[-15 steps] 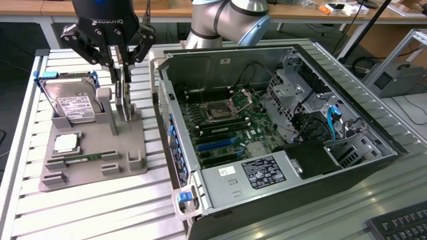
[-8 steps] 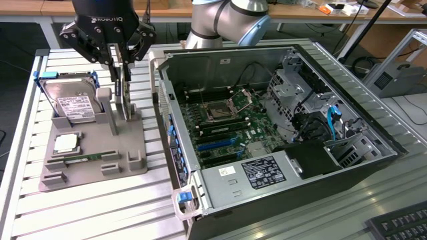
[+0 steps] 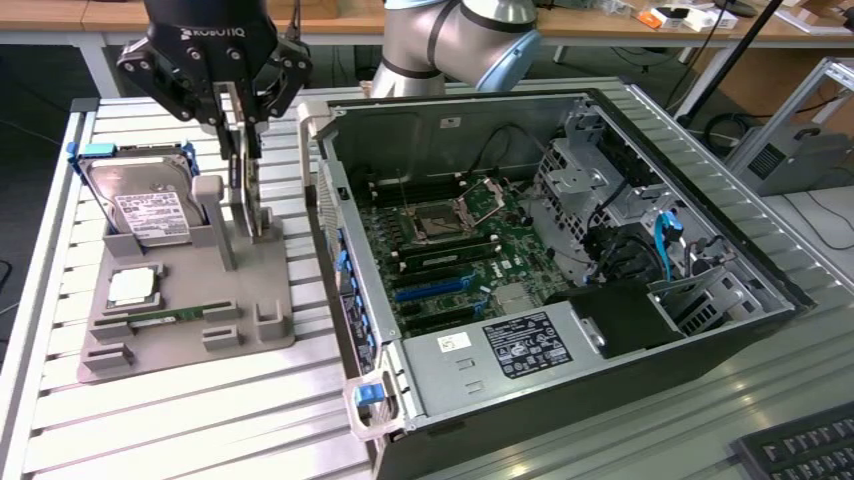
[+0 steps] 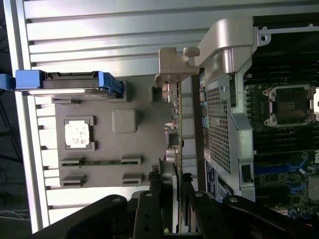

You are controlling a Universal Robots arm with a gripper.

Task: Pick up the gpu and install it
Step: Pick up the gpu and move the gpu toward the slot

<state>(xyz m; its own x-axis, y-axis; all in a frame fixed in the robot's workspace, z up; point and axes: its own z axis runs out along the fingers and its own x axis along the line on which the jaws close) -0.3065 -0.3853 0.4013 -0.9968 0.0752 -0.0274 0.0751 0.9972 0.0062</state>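
Observation:
The gpu (image 3: 247, 200) is held on edge above the right side of the grey holder tray (image 3: 254, 280), its silver bracket facing away from the exterior view. Seen edge-on in the wrist view, the gpu (image 4: 173, 144) runs between the tray and the case wall. My gripper (image 3: 238, 150) hangs straight down over it from the exterior view's top left. Its two black fingers (image 4: 149, 204) sit against either face of the card, so the gripper (image 4: 170, 194) is shut on the card's upper edge. The card's lower edge is above the holder.
The tray also carries a silver hard drive (image 3: 147, 205) with blue rails, a CPU (image 3: 131, 287) and a RAM stick (image 3: 167, 317). An open computer case (image 3: 747, 290) lies to the exterior view's right, its motherboard (image 3: 441, 250) exposed. A keyboard (image 3: 801, 450) sits at the lower right corner.

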